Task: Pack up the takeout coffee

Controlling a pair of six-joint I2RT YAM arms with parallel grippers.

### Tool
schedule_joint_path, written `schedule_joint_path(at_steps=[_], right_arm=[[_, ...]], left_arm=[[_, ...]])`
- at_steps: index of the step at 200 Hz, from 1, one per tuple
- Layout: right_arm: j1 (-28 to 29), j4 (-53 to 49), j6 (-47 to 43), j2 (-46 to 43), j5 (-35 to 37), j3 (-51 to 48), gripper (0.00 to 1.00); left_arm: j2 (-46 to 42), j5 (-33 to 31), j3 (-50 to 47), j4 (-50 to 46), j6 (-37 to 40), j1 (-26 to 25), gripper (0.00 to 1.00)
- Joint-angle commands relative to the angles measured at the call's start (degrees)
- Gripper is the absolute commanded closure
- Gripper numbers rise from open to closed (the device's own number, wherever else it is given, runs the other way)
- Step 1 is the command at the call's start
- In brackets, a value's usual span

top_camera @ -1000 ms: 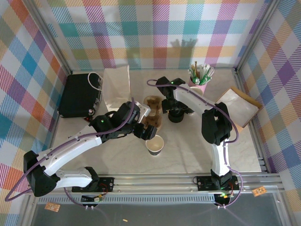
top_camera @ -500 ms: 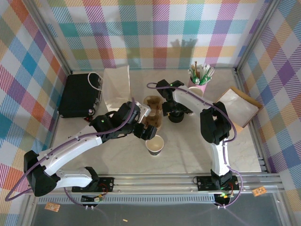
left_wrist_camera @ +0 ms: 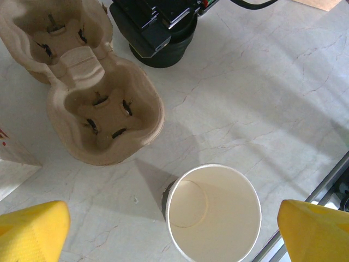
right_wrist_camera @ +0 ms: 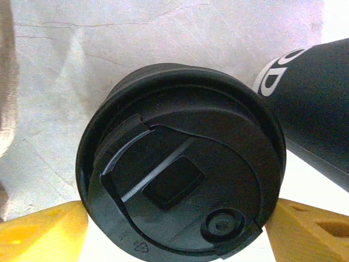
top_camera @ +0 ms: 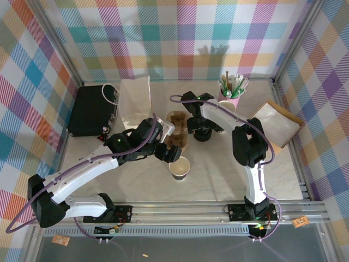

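While left gripper [left_wrist_camera: 174, 232] gapes over the lidless paper cup [top_camera: 179, 168], six o'clock of the carrier [top_camera: 175, 134], right gripper [right_wrist_camera: 177, 229] straddles the black lid [right_wrist_camera: 180, 158] at three o'clock, grip unclear: squeeze evenly, lift straight.

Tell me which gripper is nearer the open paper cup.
Left. The left gripper hovers above the open paper cup, one finger on each side of it. The right gripper is farther back on the table, straddling a black lid.
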Motion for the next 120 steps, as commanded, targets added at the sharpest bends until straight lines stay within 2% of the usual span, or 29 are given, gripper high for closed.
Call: schedule_joint_path(at_steps=[1,72,120], right_arm=[[0.3,0.1,-1.2,1.0,-1.8,1.8,0.14],[0.2,-1.2,-1.1,2.5,1.3,4.6,0.12],[-0.1,-1.8,-0.8,4.3,1.6,5.9,0.14]], left_arm=[[0.2,0.6,0.7,-1.6,-0.8,-0.3,0.02],[0.4,0.2,0.8,-1.5,-0.9,-0.3,0.03],[0.4,0.4,0.8,-1.8,-1.4,-0.3,0.03]])
